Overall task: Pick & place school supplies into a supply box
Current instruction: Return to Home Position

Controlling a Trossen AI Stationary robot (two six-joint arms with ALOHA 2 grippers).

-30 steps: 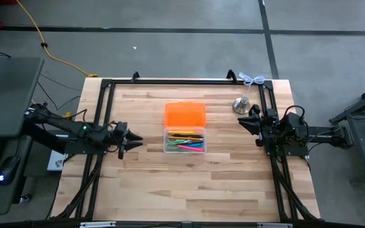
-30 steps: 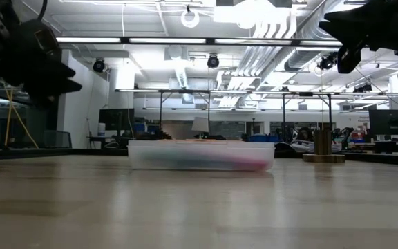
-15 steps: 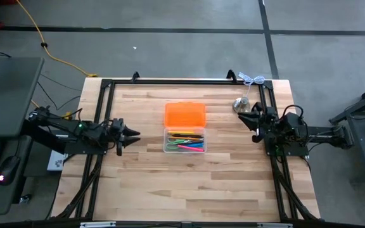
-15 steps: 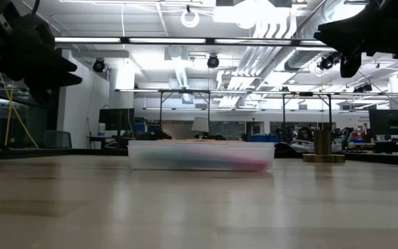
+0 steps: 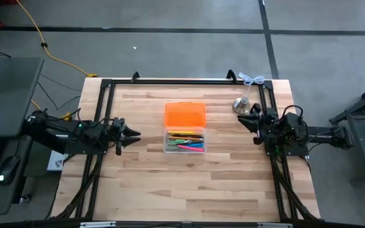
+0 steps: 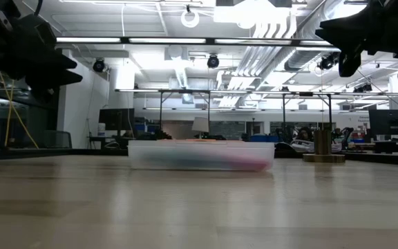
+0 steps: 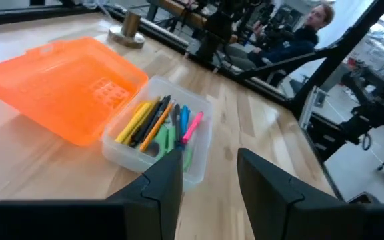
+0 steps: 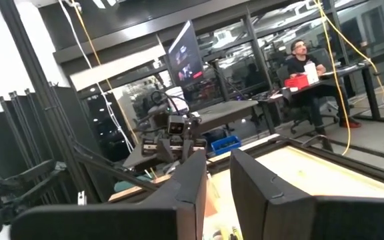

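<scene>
The table [image 5: 170, 183] carries the supply box [image 5: 185, 116] at its centre, unmoved, orange lid laid back, with the pens and pencils [image 5: 185, 142] inside. The left gripper [image 5: 135, 135] has risen slightly. The right gripper [image 8: 217, 157] has barely shifted. Both 2-finger pairs are parted and empty.

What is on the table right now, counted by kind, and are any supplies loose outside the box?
Supply box, lid open, with the pens and pencils bunched inside: 1
Loose supplies outside it: 0
Silver metal object: 1
White cord at the far right corner: 1
Total: 3
</scene>
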